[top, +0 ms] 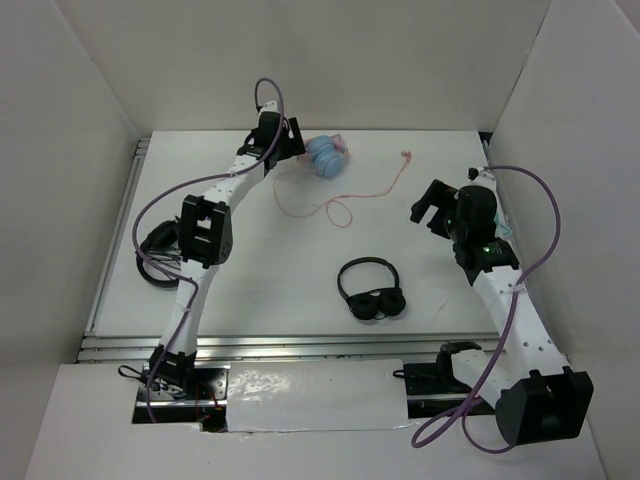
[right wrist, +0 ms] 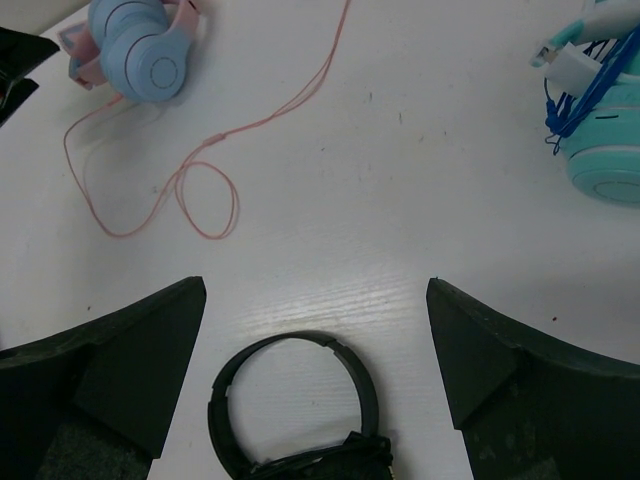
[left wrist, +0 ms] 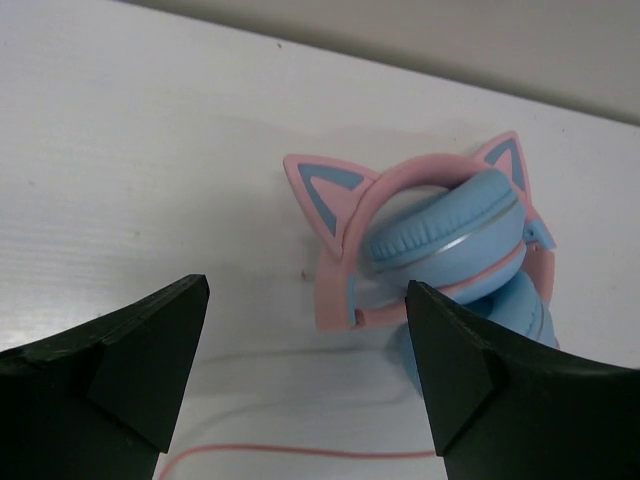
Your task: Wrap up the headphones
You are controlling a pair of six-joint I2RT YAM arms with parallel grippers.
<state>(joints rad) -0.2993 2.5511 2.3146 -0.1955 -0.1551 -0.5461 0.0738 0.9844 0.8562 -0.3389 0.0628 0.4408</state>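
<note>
Far back, left hand (left wrist: pixel 307 290) wide open beside headphones (left wrist: pixel 440 240); right hand (right wrist: pixel 316 285) wide open, well apart.

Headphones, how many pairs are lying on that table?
3 for sure: the pink-and-blue cat-ear pair at the far edge, the black pair mid-table, another black pair under the left arm. A teal round thing beside the right arm may be a fourth, partly hidden.

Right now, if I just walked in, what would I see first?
The cat-eared pink and blue headphones sit far back, right by the open left pincer. Their thin pink cable loops loose toward the middle, and black headphones lie nearer the arms.
</note>
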